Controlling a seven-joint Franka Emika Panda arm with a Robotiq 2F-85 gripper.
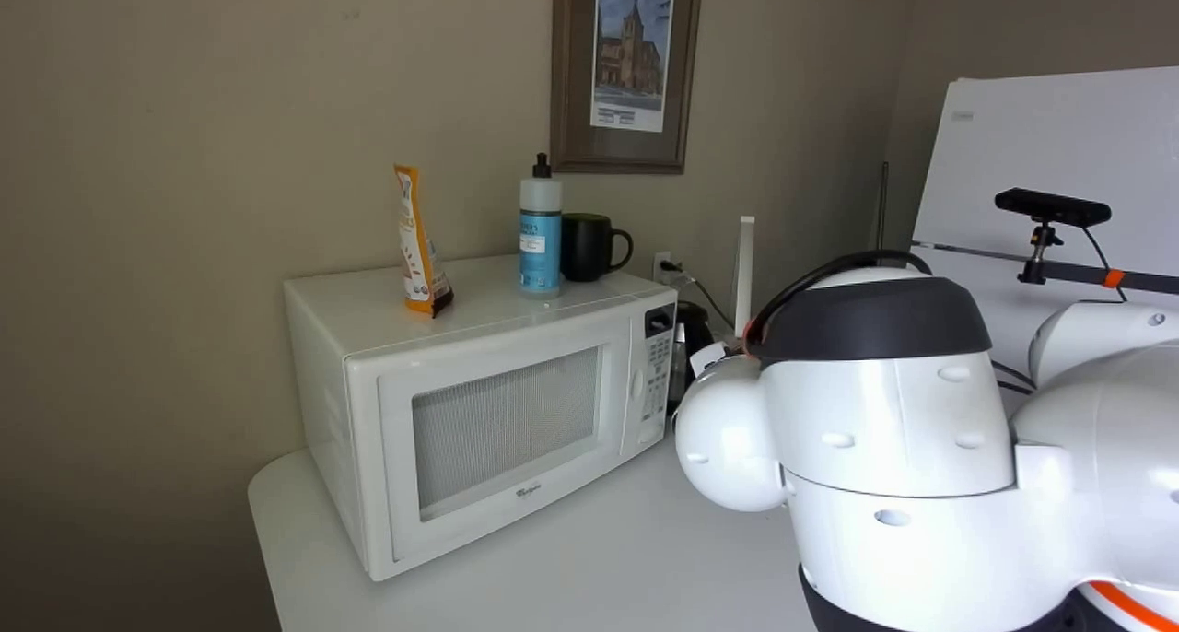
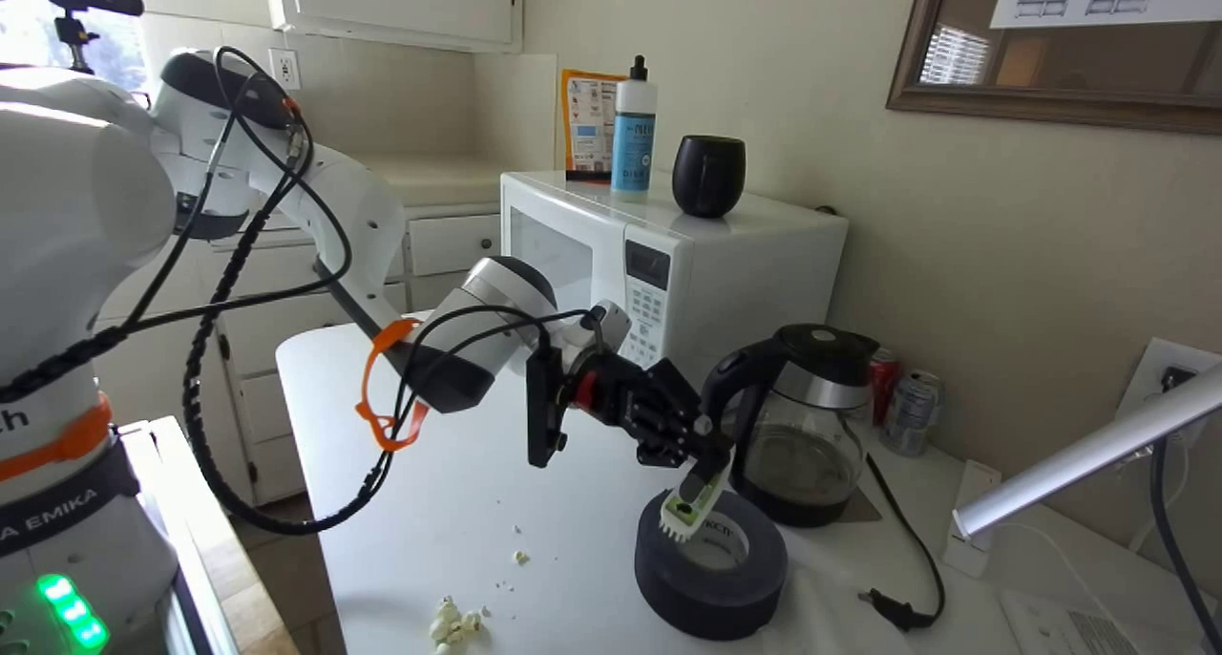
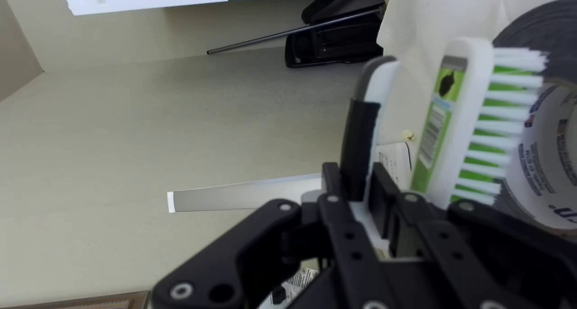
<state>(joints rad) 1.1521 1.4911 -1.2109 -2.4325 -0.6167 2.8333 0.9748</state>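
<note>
My gripper (image 2: 708, 442) is shut on the dark handle of a white and green scrub brush (image 2: 689, 509). In the wrist view the handle stands between the two fingertips (image 3: 356, 171), and the brush head (image 3: 464, 111) lies to the right with its white bristles facing right. In an exterior view the brush tilts down over a dark roll of tape (image 2: 706, 607); I cannot tell whether they touch. The roll also shows at the right of the wrist view (image 3: 550, 34). A glass kettle (image 2: 802, 459) stands right beside the gripper. The arm hides gripper and brush in an exterior view.
A white microwave (image 1: 507, 448) carries a blue soap bottle (image 1: 541, 250), a black mug (image 1: 587, 245) and an orange pouch (image 1: 422, 254). Cans (image 2: 914, 412) stand behind the kettle. Popcorn bits (image 2: 453, 624) lie on the white table (image 2: 573, 540). A grey bar (image 2: 1098, 450) slants in at right.
</note>
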